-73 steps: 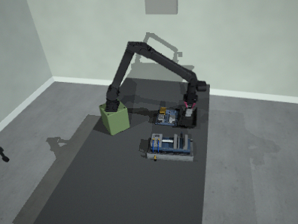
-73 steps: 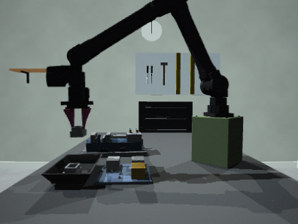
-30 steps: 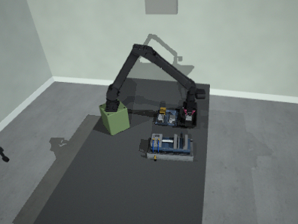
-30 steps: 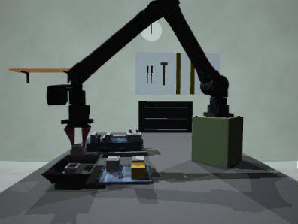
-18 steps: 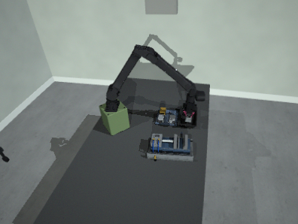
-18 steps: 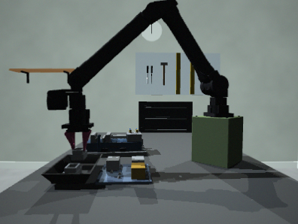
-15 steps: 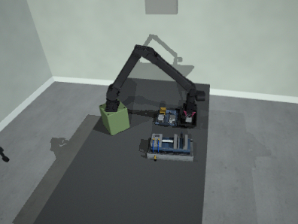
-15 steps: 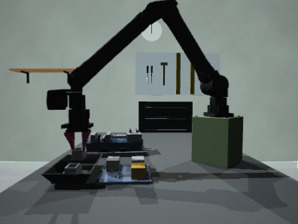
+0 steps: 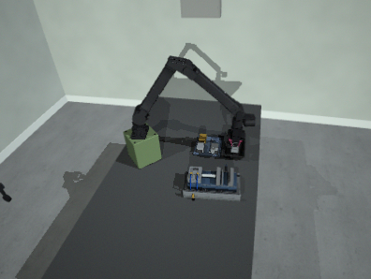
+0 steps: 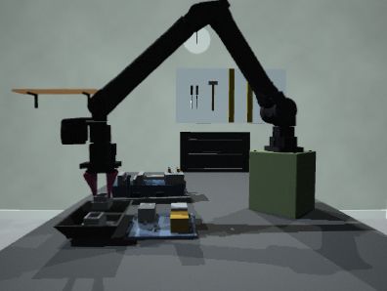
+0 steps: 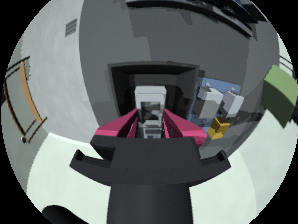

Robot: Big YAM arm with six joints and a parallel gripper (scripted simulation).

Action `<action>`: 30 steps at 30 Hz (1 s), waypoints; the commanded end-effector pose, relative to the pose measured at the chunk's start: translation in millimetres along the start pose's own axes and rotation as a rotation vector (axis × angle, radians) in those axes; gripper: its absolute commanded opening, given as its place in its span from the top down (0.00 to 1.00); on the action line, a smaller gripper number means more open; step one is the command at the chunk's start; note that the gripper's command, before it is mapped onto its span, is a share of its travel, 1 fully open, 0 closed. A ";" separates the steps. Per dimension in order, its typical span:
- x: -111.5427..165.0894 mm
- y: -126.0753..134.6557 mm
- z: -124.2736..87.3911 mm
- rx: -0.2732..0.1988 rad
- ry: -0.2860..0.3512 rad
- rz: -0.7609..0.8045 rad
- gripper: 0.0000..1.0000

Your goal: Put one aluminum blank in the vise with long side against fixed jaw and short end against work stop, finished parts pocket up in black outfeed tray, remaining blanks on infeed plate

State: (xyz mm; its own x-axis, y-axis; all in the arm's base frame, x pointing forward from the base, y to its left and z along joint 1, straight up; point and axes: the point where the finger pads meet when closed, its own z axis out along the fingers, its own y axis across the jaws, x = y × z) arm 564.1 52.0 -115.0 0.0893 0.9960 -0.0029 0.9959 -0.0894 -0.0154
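Note:
My gripper [image 10: 101, 191] is shut on a gray finished part [image 10: 103, 199] and holds it low over the far half of the black outfeed tray. In the wrist view the held part [image 11: 152, 121] sits between the pink fingers above the tray. Another finished part [image 10: 93, 218] lies in the near half of the tray. The infeed plate [image 10: 161, 226] holds two gray blanks [image 10: 147, 212] and a yellow brass blank [image 10: 179, 218]. The vise [image 9: 213, 180] stands behind the plate; I cannot tell what is between its jaws.
The green arm pedestal [image 10: 281, 182] stands to the right of the plate. A black drawer cabinet [image 10: 215, 151] and a tool board [image 10: 230, 95] are at the back wall. The tray and plate sit side by side, close together.

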 end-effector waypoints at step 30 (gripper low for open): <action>5.9 21.4 -23.1 -0.060 0.013 -0.012 1.00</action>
State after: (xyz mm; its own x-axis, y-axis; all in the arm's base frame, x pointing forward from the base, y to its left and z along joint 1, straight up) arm 564.3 52.0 -115.0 0.0893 0.9960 -0.0027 0.9959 -0.0894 -0.0146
